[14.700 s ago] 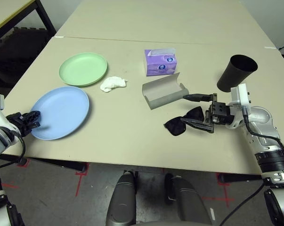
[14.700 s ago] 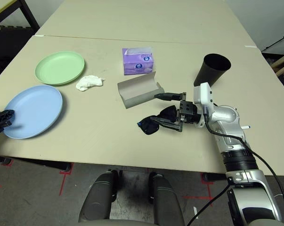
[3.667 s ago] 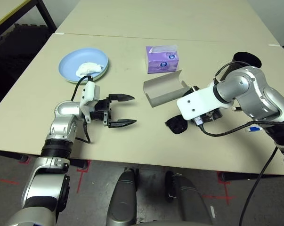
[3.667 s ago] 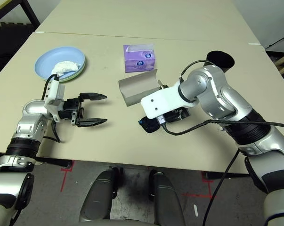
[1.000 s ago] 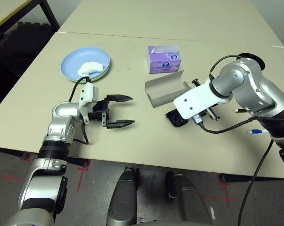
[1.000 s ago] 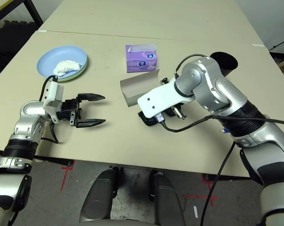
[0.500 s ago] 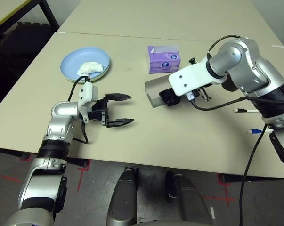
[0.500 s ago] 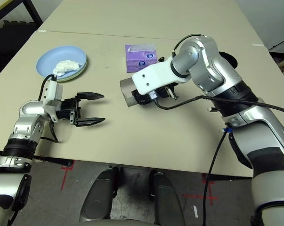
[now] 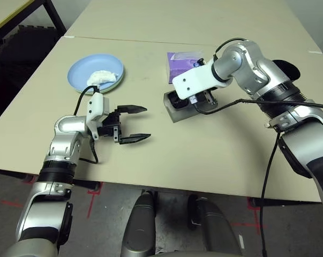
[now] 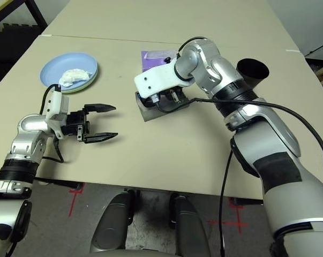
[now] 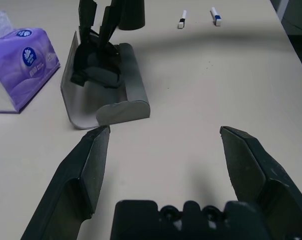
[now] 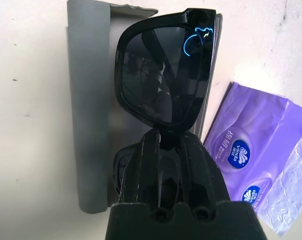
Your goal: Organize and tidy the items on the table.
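The grey glasses case (image 9: 183, 107) lies open near the middle of the beige tabletop (image 9: 215, 155), and everything else is placed from it; the right hand (image 12: 163, 150) hangs directly over the case, its fingers pinched on the bridge of the black sunglasses (image 12: 163, 85), which sit folded above the case's trough with one lens toward the far end; whether the sunglasses already touch the case lining I cannot tell; the purple tissue box (image 9: 181, 62) stands just beyond the case, partly hidden by the right arm's white wrist block; the black cup (image 10: 252, 72) stands to the right of the case, behind the right forearm; two white pens, one (image 11: 182, 19) with a dark cap and one (image 11: 215, 16) with a blue cap, lie on the tabletop well to the right of the case, close together and near the cup; the left hand (image 9: 133, 123) hovers to the left of the case, pointing toward it, its two black fingers spread wide and holding nothing; far to the left of the case, the light blue plate (image 9: 81, 72) rests on the pale green plate (image 10: 75, 89), of which just a rim peeks out, and the crumpled white tissue (image 9: 102, 77) lies on the blue plate.
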You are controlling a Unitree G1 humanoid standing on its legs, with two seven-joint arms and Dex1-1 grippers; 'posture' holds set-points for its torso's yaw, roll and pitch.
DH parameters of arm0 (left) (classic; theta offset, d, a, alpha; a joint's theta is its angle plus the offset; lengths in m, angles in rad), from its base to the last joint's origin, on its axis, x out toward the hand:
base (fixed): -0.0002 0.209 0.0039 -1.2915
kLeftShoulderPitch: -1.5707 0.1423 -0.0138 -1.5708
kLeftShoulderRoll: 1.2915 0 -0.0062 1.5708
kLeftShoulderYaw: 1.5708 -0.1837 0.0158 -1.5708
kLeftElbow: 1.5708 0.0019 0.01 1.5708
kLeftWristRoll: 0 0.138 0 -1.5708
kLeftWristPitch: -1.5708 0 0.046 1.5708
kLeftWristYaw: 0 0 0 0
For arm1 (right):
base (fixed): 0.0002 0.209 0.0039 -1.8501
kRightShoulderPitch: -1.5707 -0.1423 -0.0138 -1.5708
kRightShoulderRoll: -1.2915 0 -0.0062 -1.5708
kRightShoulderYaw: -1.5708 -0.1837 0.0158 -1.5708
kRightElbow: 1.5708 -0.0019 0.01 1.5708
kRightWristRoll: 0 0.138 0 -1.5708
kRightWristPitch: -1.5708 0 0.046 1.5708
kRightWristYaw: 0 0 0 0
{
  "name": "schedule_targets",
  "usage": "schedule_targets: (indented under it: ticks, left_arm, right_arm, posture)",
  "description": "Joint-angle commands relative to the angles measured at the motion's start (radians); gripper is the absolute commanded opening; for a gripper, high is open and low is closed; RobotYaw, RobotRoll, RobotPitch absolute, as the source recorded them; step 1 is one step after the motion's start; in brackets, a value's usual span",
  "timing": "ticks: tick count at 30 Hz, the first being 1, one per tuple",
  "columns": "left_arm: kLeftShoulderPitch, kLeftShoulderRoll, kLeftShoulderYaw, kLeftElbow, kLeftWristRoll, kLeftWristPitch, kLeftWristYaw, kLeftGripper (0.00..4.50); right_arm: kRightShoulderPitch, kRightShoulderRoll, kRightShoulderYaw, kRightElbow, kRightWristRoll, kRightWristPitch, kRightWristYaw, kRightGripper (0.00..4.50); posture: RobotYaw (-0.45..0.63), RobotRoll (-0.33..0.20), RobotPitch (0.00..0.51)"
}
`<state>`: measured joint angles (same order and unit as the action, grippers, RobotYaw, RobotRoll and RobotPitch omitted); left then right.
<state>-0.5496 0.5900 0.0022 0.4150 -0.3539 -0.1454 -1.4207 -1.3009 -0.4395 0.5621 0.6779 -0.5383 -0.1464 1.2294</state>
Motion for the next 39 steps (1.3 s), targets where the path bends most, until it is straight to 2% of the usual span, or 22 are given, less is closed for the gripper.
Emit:
schedule_targets:
  ticks: [1,11,26,39]
  left_arm:
    - [0.021,0.007,0.001,-0.031,-0.004,0.008,0.003,4.50]
    - [0.034,0.011,0.001,-0.054,-0.008,0.023,0.012,4.50]
    - [0.047,0.018,0.003,-0.073,-0.013,0.039,0.016,4.50]
    - [0.030,0.016,-0.002,-0.058,-0.009,0.036,0.013,4.50]
  right_arm:
    - [-0.015,0.011,0.009,0.025,-0.010,-0.029,-0.022,0.44]
    - [0.004,0.017,0.009,0.035,-0.018,-0.057,-0.026,0.44]
    - [0.095,-0.010,0.005,-0.067,-0.008,-0.026,0.030,0.44]
    - [0.092,-0.025,0.003,-0.073,-0.010,-0.016,0.037,0.44]
  posture:
    - [0.30,0.000,0.190]
    - [0.30,0.000,0.192]
    - [0.30,0.000,0.199]
    - [0.29,0.000,0.192]
